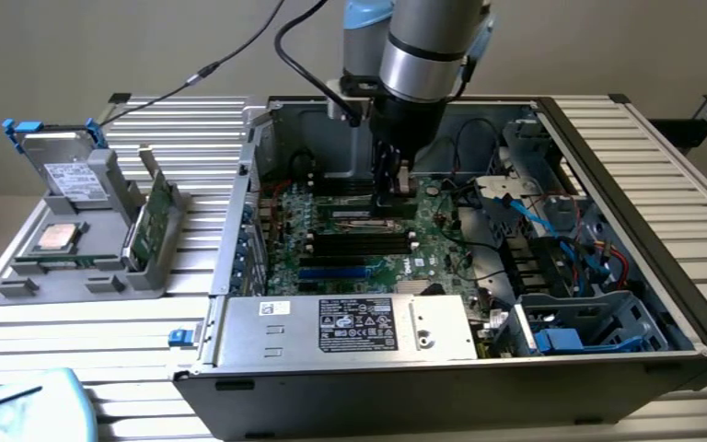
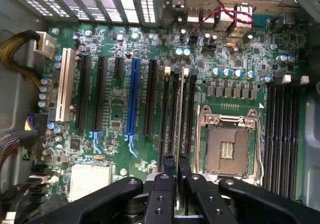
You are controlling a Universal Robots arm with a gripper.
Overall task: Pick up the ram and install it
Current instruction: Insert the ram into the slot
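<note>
In the exterior view, an open computer case point(image 1: 648, 230) is seen lying on the slatted worktop point(image 1: 84, 322), with the arm reaching down into it at about twelve o'clock. The pincer point(image 1: 387, 189) is placed low over the green motherboard point(image 1: 353, 262), above the black memory slots.

In the wrist view, the pincer point(image 2: 175, 160) is seen pressed onto the ram point(image 2: 177, 108), which is pinched between the two fingertips point(image 2: 168, 163). The ram is viewed edge-on as a thin pale line and is aligned along the black memory slots point(image 2: 167, 119) beside the empty processor socket point(image 2: 227, 146). Whether its lower edge is touching a slot cannot be told.

At nine o'clock in the exterior view, a grey holder point(image 1: 71, 267) is seen on the worktop outside the case, with a square chip point(image 1: 59, 237) lying on it and a green board point(image 1: 157, 221) standing upright in it. A silver power supply point(image 1: 353, 327) is seen at six o'clock inside the case.
</note>
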